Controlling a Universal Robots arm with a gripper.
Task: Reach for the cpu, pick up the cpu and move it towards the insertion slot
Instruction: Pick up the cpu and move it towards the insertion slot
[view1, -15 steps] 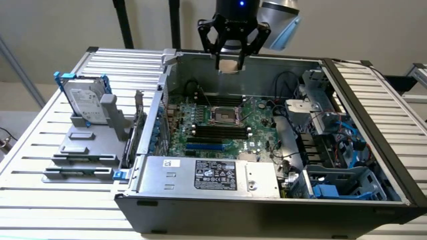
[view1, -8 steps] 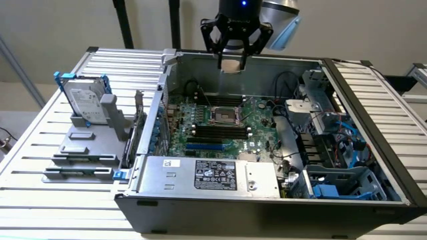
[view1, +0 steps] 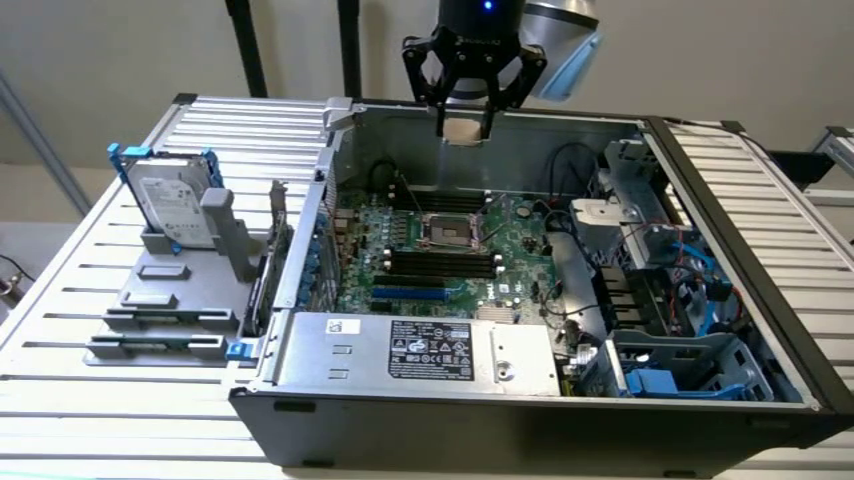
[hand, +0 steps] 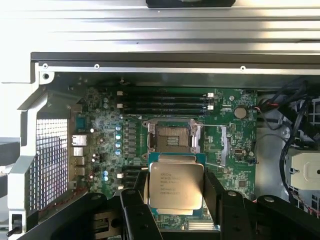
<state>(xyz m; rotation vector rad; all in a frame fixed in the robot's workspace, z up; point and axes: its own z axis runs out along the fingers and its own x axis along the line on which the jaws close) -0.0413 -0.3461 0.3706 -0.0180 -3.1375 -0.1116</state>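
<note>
Cpu (hand: 174, 186) sits clamped in the end effector (view1: 463, 130), hanging above the open computer case's (view1: 694, 300) motherboard. Insertion slot (view1: 447, 230) lies lower, toward 6 o'clock in the exterior view, memory slots (view1: 434, 263) just beyond; a hard drive (view1: 174, 210) stands at 9 o'clock.

The exterior view stands high in front of the open computer case (view1: 534, 400), looking down and inward at the motherboard (view1: 441, 250) from some way off. The wrist view hangs above the motherboard (hand: 170, 130), facing down, nearer. Both share it.
</note>
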